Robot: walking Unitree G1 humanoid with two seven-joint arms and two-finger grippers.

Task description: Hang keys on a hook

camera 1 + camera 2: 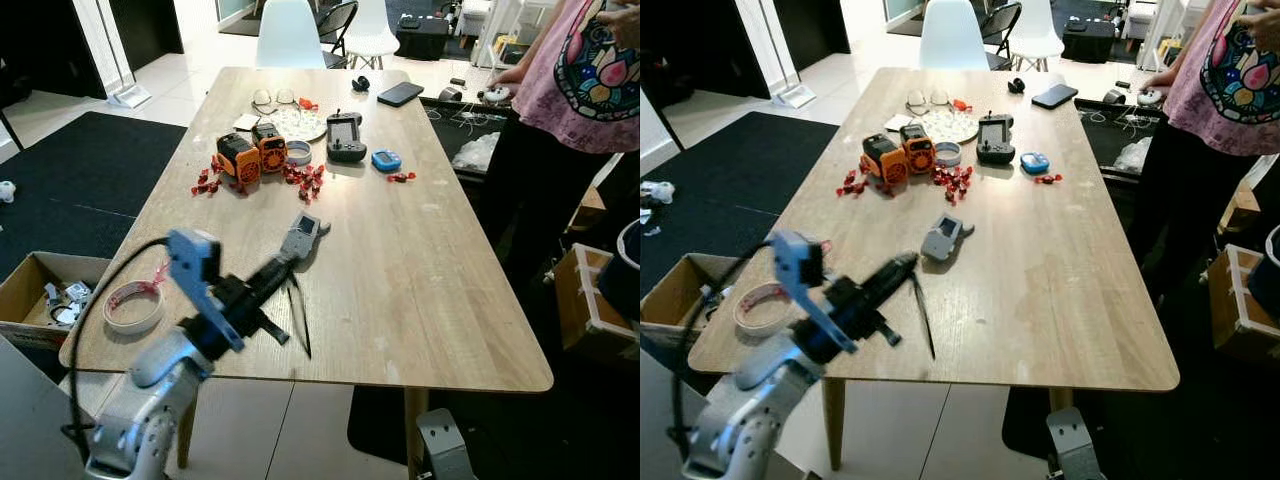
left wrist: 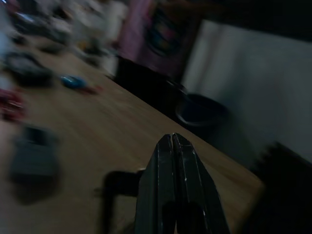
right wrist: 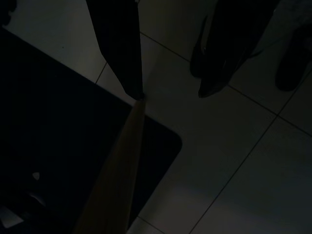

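The robot's left tool [image 1: 290, 262] is reaching across the near end of a cluttered wooden counter [image 1: 450, 300], its two black fingers [image 2: 165, 185] pressed tightly together and gripping a thin, bent black piece, as the left wrist view is showing. Its tip is hovering high above the counter, clear of a grey, fob-like object [image 1: 303, 238]. This looks the likeliest bearer of the keys, though no key can be made out for certain. Farther up the counter, two orange devices [image 1: 240, 160], scattered red bits [image 1: 305, 180], a black controller [image 1: 346, 138] and a small blue item [image 1: 386, 160] are lying well apart from the tool. A roll of tape [image 1: 133, 307] is sitting near the counter's left edge. A person [image 1: 580, 80] in a pink shirt is standing at the far right corner, while the right arm [image 1: 440, 440] is hanging low below the near edge. The step in hand appears to be moving the black piece already held, with the hanging itself not yet begun. To do it well, the tool needs to be keeping its fingers shut on the black piece. Where the hook is cannot be told.
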